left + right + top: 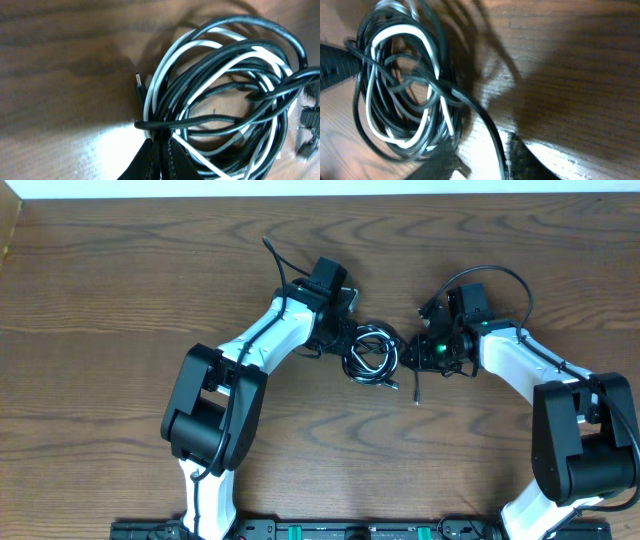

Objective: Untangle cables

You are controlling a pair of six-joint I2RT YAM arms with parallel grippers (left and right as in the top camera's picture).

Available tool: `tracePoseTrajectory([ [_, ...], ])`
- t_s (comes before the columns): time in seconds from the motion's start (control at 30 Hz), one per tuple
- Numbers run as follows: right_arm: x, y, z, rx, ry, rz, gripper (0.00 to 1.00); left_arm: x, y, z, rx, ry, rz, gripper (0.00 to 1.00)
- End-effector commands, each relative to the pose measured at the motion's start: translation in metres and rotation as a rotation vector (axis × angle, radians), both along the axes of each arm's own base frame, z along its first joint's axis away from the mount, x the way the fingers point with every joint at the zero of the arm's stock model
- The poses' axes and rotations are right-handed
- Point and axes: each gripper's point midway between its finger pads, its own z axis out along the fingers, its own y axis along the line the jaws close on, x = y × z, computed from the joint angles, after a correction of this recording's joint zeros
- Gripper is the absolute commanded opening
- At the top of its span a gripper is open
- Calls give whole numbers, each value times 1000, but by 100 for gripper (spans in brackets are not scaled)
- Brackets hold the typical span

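Coil of thin black cords and one white cord (371,355) (small plugs poking out) lies centrally on brown wooden table (120,280). Left gripper (160,142) pinches its edge; right gripper (482,155) gapes around one black strand.

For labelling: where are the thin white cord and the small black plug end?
Thin white cord (160,67): left wrist view, its left curve.
Small black plug end (140,86): left wrist view, plug body.
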Motion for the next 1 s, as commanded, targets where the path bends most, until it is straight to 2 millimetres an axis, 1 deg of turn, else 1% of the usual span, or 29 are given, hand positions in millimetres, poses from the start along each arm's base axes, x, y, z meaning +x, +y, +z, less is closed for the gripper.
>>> tracePoseTrajectory([
  [0.0, 6, 2, 3, 2, -39, 34, 54, 5, 0, 23, -18, -22, -19, 9],
  [0.03, 7, 3, 3, 1, -46, 33, 55, 7, -1, 30, -21, -29, -19, 10],
  [0.1, 14, -4, 1, -41, -73, 18, 58, 10, -2, 41, -25, -33, -11, 16],
  [0.13, 18, -8, 0, -70, -86, 7, 57, 10, -3, 44, -27, -28, 2, 17],
  [0.17, 21, -12, -1, -91, -99, -1, 53, 11, -3, 45, -30, -23, 19, 17],
  [0.23, 22, -12, -1, -99, -115, 14, 38, 11, -4, 44, -32, -11, 45, 17],
  [0.27, 22, -12, -1, -100, -114, 18, 34, 11, -4, 43, -32, -11, 45, 17],
  [0.3, 20, -11, -2, -100, -110, 22, 31, 11, -4, 42, -32, -7, 49, 17],
  [0.43, 15, -9, -3, -103, -88, 29, 27, 9, -8, 41, -36, 5, 70, 17],
  [0.47, 13, -10, -4, -105, -82, 30, 27, 9, -11, 41, -37, 3, 64, 22],
  [0.5, 11, -10, -5, -110, -73, 30, 25, 7, -13, 41, -38, 5, 66, 25],
  [0.53, 9, -11, -6, -115, -62, 30, 22, 6, -15, 41, -40, 11, 73, 29],
  [0.57, 8, -12, -6, -117, -58, 30, 20, 4, -18, 41, -40, 16, 75, 30],
  [0.63, 7, -12, -7, -124, -71, 60, 6, 4, -25, 41, -44, 1, 78, 32],
  [0.67, 9, -12, -6, -123, -79, 62, 2, 7, -27, 41, -42, -10, 96, 33],
  [0.73, 12, -11, -5, -120, -95, 60, 1, 12, -29, 42, -51, -17, 135, 36],
  [0.8, 14, -8, -3, -104, -105, 64, 1, 14, -32, 41, -69, -4, 195, 36],
  [0.9, 12, -3, -1, -73, -97, 76, 1, 18, -35, 38, -91, -7, 241, 36],
  [0.97, 8, 3, 1, -40, -94, 107, 1, 24, -34, 35, -87, -39, 262, 36],
])
